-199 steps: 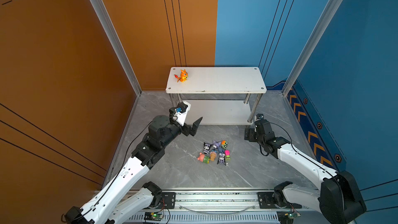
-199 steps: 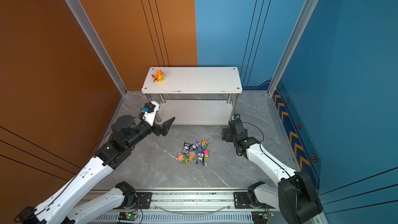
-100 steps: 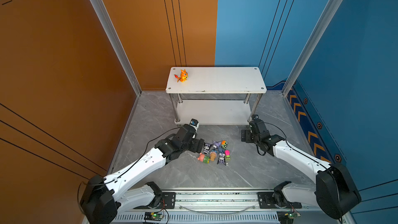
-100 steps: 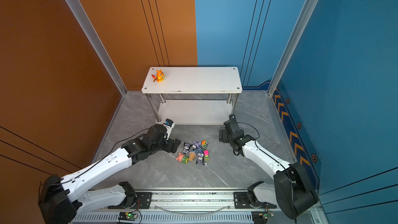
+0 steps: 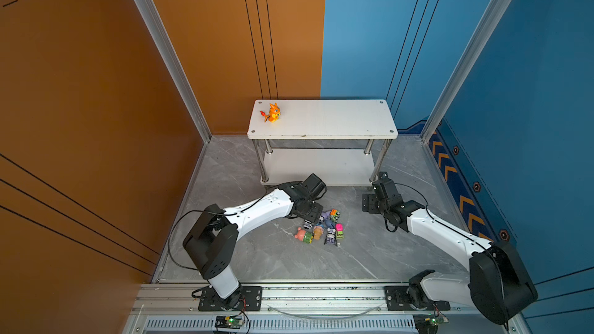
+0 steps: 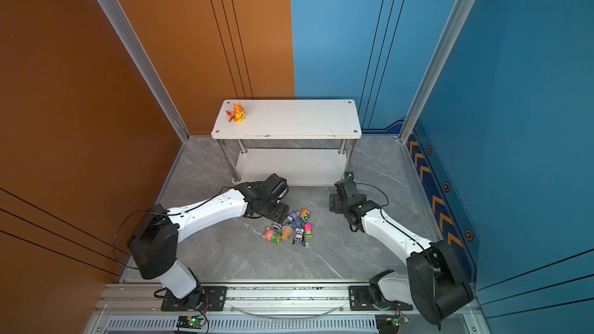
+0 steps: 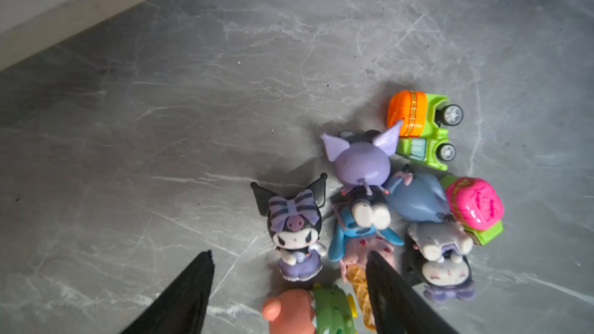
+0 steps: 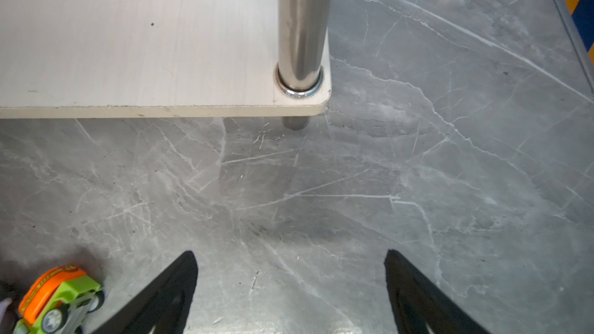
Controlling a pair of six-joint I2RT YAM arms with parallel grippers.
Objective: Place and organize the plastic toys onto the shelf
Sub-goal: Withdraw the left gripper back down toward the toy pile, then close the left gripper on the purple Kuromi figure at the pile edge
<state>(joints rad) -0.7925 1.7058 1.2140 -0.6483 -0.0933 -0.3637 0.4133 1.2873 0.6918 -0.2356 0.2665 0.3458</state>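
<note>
Well, the left claw (image 7: 289, 255) hangs low over the heap of toys (image 5: 319, 229) in the middle of the table (image 5: 257, 261), jaws apart and pinching nothing. An imp with a striped bow (image 7: 294, 226) lies on its back between its two fingers. One finger (image 7: 395, 293) lies across the blue creature on its ice-cream cone (image 7: 356, 242), and the pink bear (image 7: 286, 313) lies just beside the imp's feet.

That is where I see trouble. If the jaws come together as they stand, that finger may shove the cone into the imp and squeeze two toys at once. Or the round head may slip out and scatter the neighbours: the donkey (image 7: 414, 200), the orange car (image 7: 418, 126) and the pink car (image 7: 474, 207) are packed together, touching.

The right claw (image 8: 291, 253) is spread wide over bare table near the shelf's front right leg (image 8: 302, 27), holding nothing. The orange car sits close to it, so a careless sweep could knock that car away.

The shelf (image 5: 334, 120) stands at the table's back edge. Its top board carries only the orange dragon (image 5: 272, 112), upright near the back left corner. The lower board (image 5: 321, 163) looks bare, as far as I can see under the top.
</note>
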